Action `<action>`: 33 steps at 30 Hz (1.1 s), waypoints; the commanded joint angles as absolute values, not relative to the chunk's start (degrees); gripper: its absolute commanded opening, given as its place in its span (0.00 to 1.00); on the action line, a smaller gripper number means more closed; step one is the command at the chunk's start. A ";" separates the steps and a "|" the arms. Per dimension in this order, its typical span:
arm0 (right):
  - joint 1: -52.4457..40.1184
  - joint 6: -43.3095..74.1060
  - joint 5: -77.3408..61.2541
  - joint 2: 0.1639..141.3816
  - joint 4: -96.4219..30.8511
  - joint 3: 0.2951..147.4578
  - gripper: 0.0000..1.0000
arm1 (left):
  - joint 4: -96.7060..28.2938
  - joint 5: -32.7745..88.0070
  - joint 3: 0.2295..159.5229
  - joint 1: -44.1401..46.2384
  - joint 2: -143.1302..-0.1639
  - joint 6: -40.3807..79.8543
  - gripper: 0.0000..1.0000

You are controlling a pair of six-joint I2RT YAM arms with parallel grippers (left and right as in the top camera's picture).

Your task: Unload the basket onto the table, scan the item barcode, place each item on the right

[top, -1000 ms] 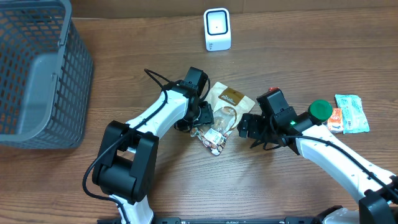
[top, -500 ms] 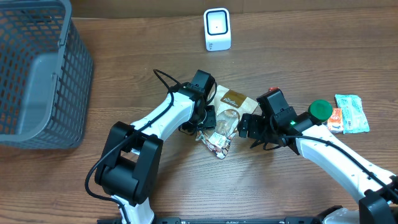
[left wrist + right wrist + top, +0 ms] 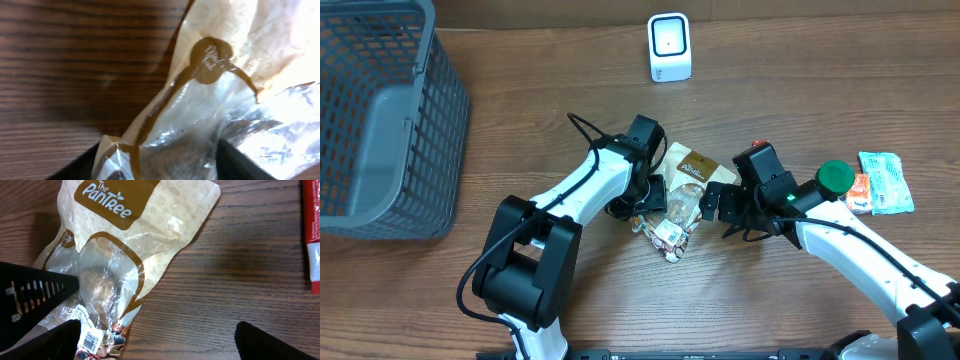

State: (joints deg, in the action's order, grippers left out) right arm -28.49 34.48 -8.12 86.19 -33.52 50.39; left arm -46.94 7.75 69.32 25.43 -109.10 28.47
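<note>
Since a second ago our left gripper (image 3: 657, 197) has pushed in toward the middle of the table (image 3: 620, 300), and the snack bag (image 3: 691, 168) has crumpled and shifted with it. The right gripper (image 3: 157, 330) has hardly moved, but its jaws have spread.

We now see the bag lying on the wood between the two grippers, well apart from the scanner (image 3: 669, 47) at the far edge. The right gripper stands wide with nothing in it, hovering at the bag's right edge. The left one has a finger on either side of the bag's clear lower part. Whether it actually pinches the film we cannot tell.

We judge the bag to be light and soft. Its thin, crinkly film is probably slick and folds under any push. The lumps behind the clear window look like brittle snacks, so a hard squeeze on the middle could crush them.

The barcode (image 3: 91, 340) sits on a small white patch at the lower corner, close to one finger of the right gripper. We would take hold at the flat printed top end or along a side seam, away from that patch. That way the code stays uncovered and the film around it hangs smooth when we turn it to the scanner.
</note>
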 commanded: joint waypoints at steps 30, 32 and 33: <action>-26.48 33.08 -14.72 85.84 -32.45 51.07 1.00 | -46.24 21.69 67.94 21.28 -108.62 21.02 0.13; -25.76 31.68 -16.88 85.84 -32.21 51.07 1.00 | -46.89 23.31 68.82 20.12 -108.47 19.11 0.08; -25.43 31.33 -17.61 85.84 -32.23 51.07 1.00 | -47.27 24.12 69.19 19.59 -108.42 18.17 0.05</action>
